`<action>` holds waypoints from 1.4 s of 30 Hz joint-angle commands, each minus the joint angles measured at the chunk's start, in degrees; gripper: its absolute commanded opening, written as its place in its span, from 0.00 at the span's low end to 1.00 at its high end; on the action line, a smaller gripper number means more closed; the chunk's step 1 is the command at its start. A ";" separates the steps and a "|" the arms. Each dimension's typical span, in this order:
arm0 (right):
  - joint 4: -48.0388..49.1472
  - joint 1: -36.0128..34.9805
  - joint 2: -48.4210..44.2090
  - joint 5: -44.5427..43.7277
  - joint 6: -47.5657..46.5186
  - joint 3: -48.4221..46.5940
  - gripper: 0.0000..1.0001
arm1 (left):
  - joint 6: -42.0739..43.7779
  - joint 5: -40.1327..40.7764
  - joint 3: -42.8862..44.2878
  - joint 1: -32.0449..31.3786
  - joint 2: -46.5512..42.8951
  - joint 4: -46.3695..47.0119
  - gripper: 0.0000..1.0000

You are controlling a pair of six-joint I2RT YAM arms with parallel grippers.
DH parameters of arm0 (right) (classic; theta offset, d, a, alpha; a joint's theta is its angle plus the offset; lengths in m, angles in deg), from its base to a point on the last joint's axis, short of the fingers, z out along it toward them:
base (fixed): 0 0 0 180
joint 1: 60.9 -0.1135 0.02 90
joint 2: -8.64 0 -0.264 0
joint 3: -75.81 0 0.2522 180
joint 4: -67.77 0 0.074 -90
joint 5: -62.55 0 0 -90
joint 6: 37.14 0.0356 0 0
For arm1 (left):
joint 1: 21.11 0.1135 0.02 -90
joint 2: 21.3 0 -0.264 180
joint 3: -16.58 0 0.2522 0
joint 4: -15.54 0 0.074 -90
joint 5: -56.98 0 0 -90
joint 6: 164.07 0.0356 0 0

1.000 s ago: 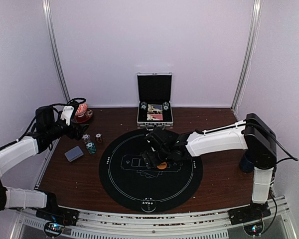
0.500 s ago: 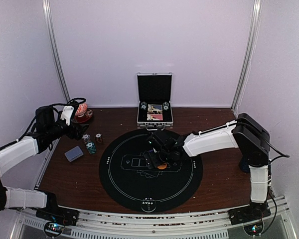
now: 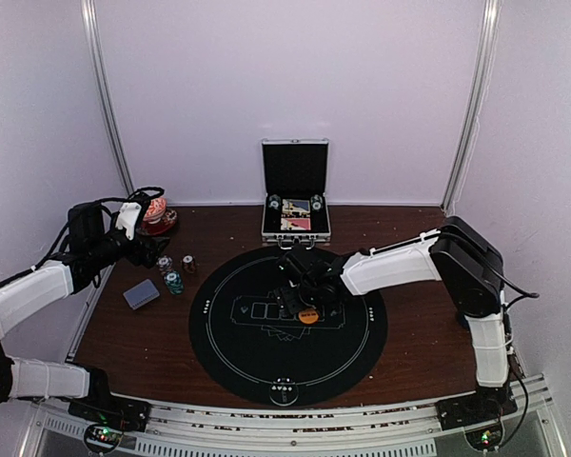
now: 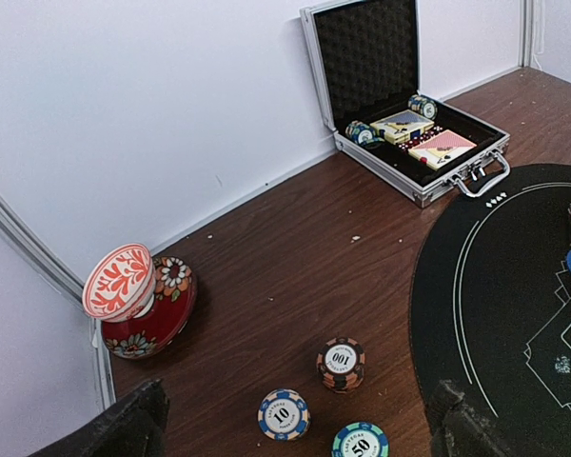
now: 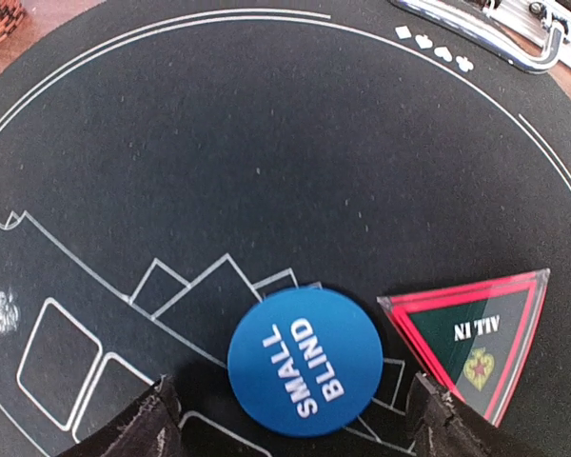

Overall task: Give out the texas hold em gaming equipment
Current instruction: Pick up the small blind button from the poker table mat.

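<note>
Below the right gripper point(image 5: 290, 428), the blue button disc point(image 5: 305, 360) looked smooth plastic; the mat point(image 5: 266, 143) — matt, cloth-like.

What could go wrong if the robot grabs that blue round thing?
The SMALL BLIND disc lies flat on the black mat, so the open right gripper might slip off it. The ALL IN triangle sits close beside it, so closing could bump it away.

bare mat point(image 5: 219, 143) beyond the blue disc point(image 5: 305, 360), triangular all-in marker point(image 5: 471, 333) close on its right
</note>
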 commanded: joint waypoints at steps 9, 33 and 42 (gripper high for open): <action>-1.42 0.27 5.35 -0.87 0.41 -4.29 0.72 | -0.53 -0.87 -0.58 0.34 0.30 3.73 0.98; -1.43 -0.99 6.93 1.90 -1.68 -5.39 0.50 | -0.58 -0.80 -0.58 0.31 0.22 3.64 0.98; -0.38 -4.03 4.44 0.93 -4.49 -6.43 0.50 | -0.55 -0.65 -0.58 0.29 0.13 3.66 0.98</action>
